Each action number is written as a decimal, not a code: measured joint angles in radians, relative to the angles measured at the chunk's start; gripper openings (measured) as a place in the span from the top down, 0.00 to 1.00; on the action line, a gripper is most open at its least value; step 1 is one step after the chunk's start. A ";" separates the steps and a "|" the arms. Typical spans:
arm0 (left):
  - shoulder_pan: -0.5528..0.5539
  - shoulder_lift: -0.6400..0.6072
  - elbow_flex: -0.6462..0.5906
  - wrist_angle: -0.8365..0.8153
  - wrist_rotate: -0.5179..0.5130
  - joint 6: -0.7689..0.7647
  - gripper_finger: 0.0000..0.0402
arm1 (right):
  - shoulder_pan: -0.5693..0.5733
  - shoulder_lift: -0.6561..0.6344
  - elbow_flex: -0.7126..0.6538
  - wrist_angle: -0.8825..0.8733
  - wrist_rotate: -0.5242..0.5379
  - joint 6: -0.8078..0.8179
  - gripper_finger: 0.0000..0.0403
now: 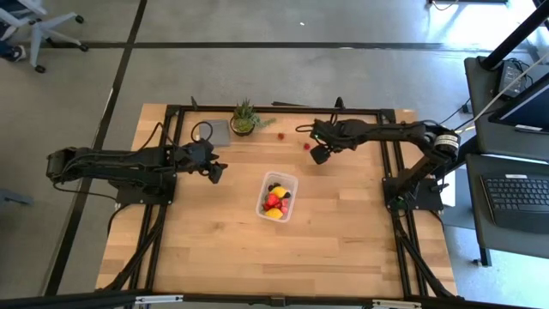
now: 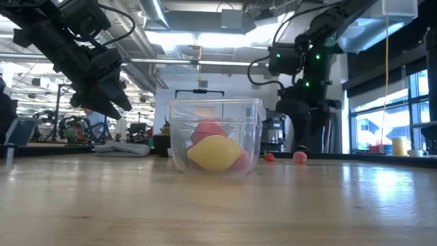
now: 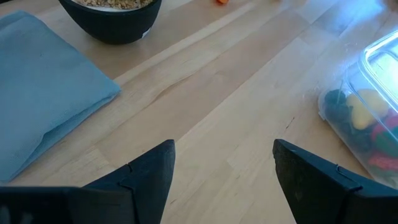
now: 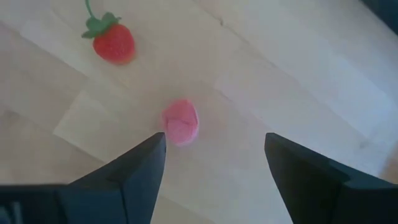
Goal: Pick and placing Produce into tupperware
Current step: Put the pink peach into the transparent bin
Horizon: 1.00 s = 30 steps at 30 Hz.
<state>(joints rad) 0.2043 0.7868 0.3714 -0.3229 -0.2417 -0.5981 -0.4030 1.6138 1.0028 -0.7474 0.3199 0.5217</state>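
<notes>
Tub (image 1: 278,196) sits mid surface (image 1: 343,249), lidless, w/ several pcs of produce already in: a lemon (image 1: 279,192), red pcs (image 1: 272,202), dark berries (image 1: 286,195). From the low view the lemon and a red pc show through the clear wall, tub approx. half full at most. So a good part looks done.

Left to go: two red pcs on the surface near the far edge, a strawberry (image 4: 114,41) and a pinker pc (image 4: 180,121), both well apart from the tub, between the plant (image 1: 244,118) and the right arm.

Right gripper (image 1: 320,155) hangs above those pcs, fingers wide open, nothing held; in its wrist view the pinker pc lies just beside one finger (image 4: 134,171), not centred between the pair. Prob. the next pick, not yet grasped.

Left gripper (image 1: 214,170) hangs above the surface, near the tub on its left side, fingers open and empty. A cloth (image 3: 43,87) and the plant pot (image 3: 112,18) are near it; no loose produce on that side that I can see.
</notes>
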 joint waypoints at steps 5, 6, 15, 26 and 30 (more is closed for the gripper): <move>0.000 0.000 0.000 0.001 0.000 -0.003 0.35 | -0.004 0.000 -0.068 0.123 -0.057 0.051 0.31; 0.000 0.000 0.000 0.001 0.000 -0.003 0.35 | -0.008 0.000 -0.080 0.158 -0.087 0.052 0.31; 0.000 0.000 0.000 0.001 0.000 -0.030 0.35 | -0.037 0.000 -0.125 0.256 -0.120 0.053 0.31; 0.000 0.000 0.000 0.001 0.000 -0.031 0.35 | -0.049 0.013 -0.173 0.336 -0.133 0.073 0.31; 0.000 0.000 0.000 0.002 0.000 -0.031 0.35 | -0.049 0.052 -0.174 0.349 -0.139 0.075 0.31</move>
<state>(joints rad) 0.2046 0.7868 0.3714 -0.3214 -0.2420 -0.6291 -0.4519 1.6661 0.8291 -0.3985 0.1810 0.5965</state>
